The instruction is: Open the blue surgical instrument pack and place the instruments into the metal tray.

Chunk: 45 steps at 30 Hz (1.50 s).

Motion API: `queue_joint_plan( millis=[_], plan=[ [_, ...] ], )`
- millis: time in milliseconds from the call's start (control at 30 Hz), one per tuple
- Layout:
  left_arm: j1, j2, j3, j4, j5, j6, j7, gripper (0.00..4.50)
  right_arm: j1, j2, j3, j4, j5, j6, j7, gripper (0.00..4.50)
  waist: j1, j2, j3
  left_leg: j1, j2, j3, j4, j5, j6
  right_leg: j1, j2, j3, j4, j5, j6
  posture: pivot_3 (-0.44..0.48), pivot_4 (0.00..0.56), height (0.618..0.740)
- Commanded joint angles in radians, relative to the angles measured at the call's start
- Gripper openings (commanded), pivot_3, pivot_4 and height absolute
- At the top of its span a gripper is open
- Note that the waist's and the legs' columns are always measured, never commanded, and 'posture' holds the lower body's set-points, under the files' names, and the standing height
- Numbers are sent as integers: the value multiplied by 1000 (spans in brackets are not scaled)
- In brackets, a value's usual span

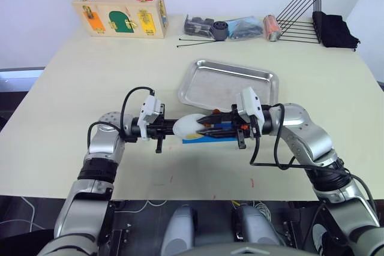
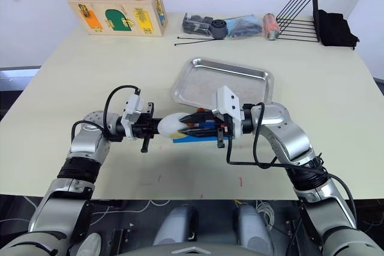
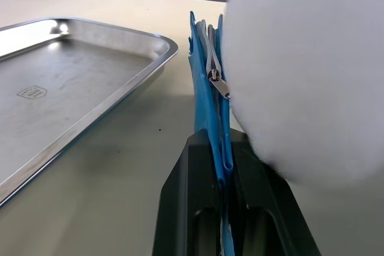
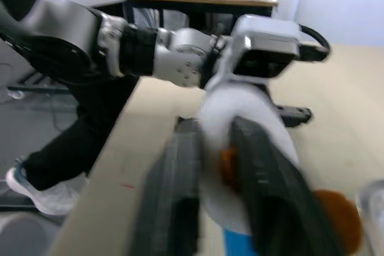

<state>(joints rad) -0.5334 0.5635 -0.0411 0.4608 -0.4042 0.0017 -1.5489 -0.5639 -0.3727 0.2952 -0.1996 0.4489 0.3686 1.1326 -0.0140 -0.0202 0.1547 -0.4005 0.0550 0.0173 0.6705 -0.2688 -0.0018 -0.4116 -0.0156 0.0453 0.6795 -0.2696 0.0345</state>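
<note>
Room's bright, even overhead light, soft short shadows on the desk (image 1: pixel 72 88). Metal tray (image 3: pixel 72 82) catches white glare at its far corner. Left wrist view: sharp on the blue surgical instrument pack (image 3: pixel 211 106), white plush toy (image 3: pixel 312 70) close and washed out. Right wrist view is motion-blurred throughout, fingers (image 4: pixel 264 190) smeared.

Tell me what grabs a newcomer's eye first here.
Both tools meet at the table's near-centre: the left tool is shut on the blue surgical instrument pack, with a white round plush toy between the two arms. Just behind lies the empty metal tray.
</note>
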Motion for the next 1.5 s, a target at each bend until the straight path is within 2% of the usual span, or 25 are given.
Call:
queue_joint_plan(
  millis=[33, 67, 167, 533, 667, 867, 1033, 1267, 1500],
  plan=[
    [-14, 1, -8, 4, 7, -16, -40, 0, 15, -30, -2, -52, 25, 7, 40, 2969, 1, 0, 0, 0, 0, 0, 0, 0, 0, 0, 0, 0, 0, 0, 0, 0, 150, 740],
    [-15, 0, -9, 6, 8, -17, -40, 0, 20, -31, 0, -56, 32, 10, 45, 3437, 1, 0, 0, 0, 0, 0, 0, 0, 0, 0, 0, 0, 0, 0, 0, 0, 150, 740],
    [-16, 0, -11, 8, 9, -18, -42, 0, 27, -27, -6, -73, 62, 33, 47, 4450, 0, 0, 0, 0, 0, 0, 0, 0, 0, 0, 0, 0, 0, 0, 0, 0, 150, 740],
    [-14, -4, -15, 16, 12, -26, -39, 0, 33, -68, -131, -168, 348, 248, 42, 4450, 1, 0, 0, 0, 0, 0, 0, 0, 0, 0, 0, 0, 0, 0, 0, 0, 150, 740],
    [-11, -5, -13, 18, 11, -32, -38, 0, 39, -98, -163, -91, 209, 120, 9, 4450, 1, 0, 0, 0, 0, 0, 0, 0, 0, 0, 0, 0, 0, 0, 0, 0, 150, 740],
    [-8, -10, -15, 16, 11, -37, -35, 0, 59, -162, -177, 74, 97, -25, 71, 4450, 1, 0, 0, 0, 0, 0, 0, 0, 0, 0, 0, 0, -1, 0, 0, 0, 150, 740],
    [-4, -14, -17, 8, 9, -40, -36, 0, 68, -166, -152, 202, -3, -147, 91, 4450, 2, 0, 0, 0, 0, 0, 0, 0, 0, 0, 0, 0, -1, 0, 0, 0, 150, 740],
    [0, -18, -14, 5, 7, -39, -36, 0, 82, -127, -121, 293, -63, -209, 109, 4450, 3, 0, 0, 0, 0, 0, 0, 0, 0, 0, 0, 0, 0, 0, 0, 0, 150, 740],
    [-3, -17, -13, 9, 8, -40, -39, 0, 83, -111, -113, 313, -80, -227, 132, 4450, 3, 0, 0, 0, 0, 0, 0, 0, 0, 0, 0, 0, 0, 0, 0, 0, 150, 740]
  ],
)
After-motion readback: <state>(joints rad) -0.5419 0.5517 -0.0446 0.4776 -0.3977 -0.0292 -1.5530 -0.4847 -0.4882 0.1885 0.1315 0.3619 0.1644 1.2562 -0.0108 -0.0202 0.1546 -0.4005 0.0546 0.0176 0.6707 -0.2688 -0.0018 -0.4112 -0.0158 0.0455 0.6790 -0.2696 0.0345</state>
